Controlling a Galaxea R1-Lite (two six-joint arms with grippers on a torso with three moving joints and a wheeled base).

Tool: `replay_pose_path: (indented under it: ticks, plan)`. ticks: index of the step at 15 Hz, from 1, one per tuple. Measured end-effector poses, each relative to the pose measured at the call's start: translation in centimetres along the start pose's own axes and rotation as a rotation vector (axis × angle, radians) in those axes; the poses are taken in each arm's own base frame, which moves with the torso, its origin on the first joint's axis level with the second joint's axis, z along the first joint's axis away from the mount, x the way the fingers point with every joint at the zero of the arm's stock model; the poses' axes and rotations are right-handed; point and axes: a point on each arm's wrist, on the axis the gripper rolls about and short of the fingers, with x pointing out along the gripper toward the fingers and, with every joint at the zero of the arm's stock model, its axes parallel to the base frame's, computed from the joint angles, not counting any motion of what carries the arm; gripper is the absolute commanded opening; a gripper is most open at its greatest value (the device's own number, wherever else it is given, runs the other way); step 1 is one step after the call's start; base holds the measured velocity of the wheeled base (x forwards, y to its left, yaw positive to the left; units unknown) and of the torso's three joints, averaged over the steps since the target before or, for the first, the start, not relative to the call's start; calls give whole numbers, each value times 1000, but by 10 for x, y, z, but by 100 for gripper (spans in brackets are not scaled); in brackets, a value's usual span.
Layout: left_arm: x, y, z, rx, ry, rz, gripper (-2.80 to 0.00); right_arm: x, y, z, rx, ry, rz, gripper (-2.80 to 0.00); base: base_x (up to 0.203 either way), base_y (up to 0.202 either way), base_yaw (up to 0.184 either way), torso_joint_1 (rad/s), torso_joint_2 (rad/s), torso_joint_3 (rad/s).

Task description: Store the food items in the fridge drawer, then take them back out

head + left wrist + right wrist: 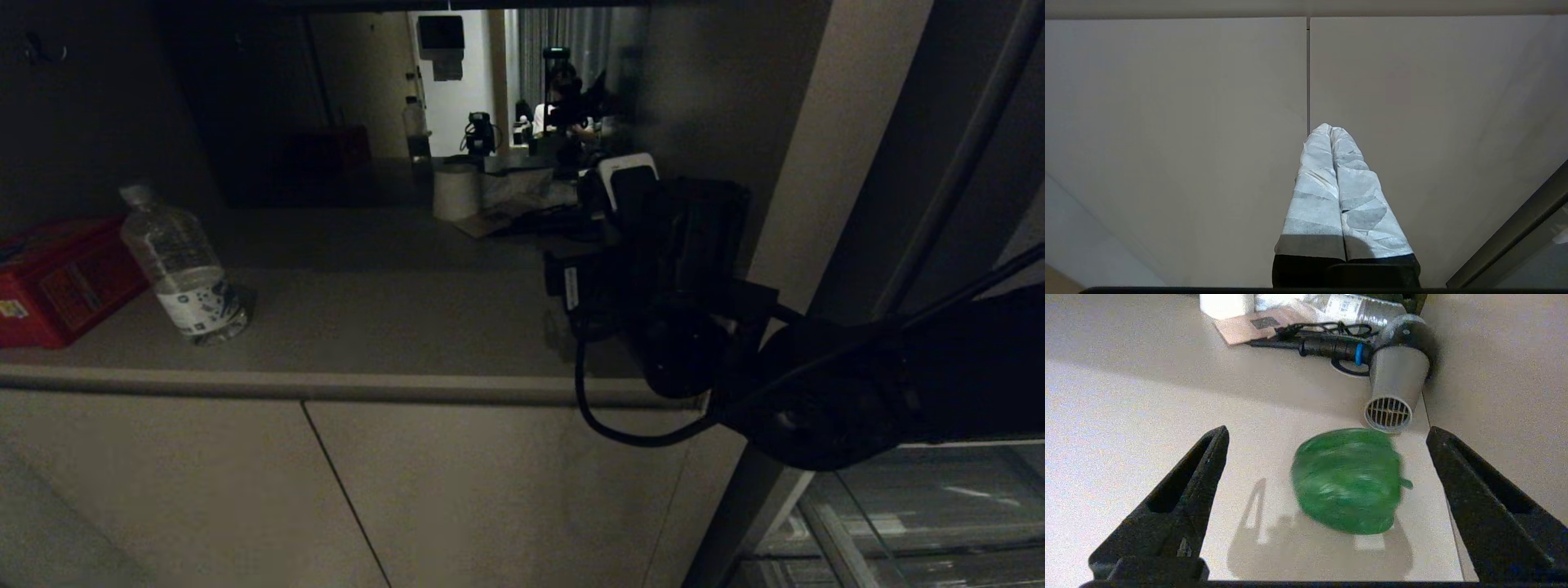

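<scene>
A glossy green bell pepper [1347, 479], one of the food items, lies on the pale counter [1147, 416] with its short stem to one side. My right gripper [1327, 430] hovers just above it, open, its dark fingers [1200, 469] spread wide on either side and touching nothing. In the head view my right arm [678, 269] reaches over the counter's right end and hides the pepper. Clear plastic of the fridge drawer [898, 514] shows below that arm. My left gripper [1329, 127] is shut and empty, its white-wrapped fingers pointing at cabinet doors.
A grey hair dryer [1396, 379] with a black cord lies just beyond the pepper, against the side wall [1502, 375]. A clear water bottle [184, 265] and a red box [57, 278] stand at the counter's left. A white paper roll [455, 192] sits further back.
</scene>
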Motion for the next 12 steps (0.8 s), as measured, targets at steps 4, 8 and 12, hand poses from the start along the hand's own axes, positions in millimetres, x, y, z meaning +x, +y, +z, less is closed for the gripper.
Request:
replay_pose_path:
  ticks: [4,8,12]
  plan:
    - [0,0,0,0,0,1,-280,-19,4,4,-5,3,42,-280,0,0,0,0,0,0]
    - [0,0,0,0,0,1,-280,-54,2,0,-27,28,114,-280,0,0,0,0,0,0]
    - [0,0,0,0,0,0,-280,-115,-35,-13,-71,71,202,-280,0,0,0,0,0,0]
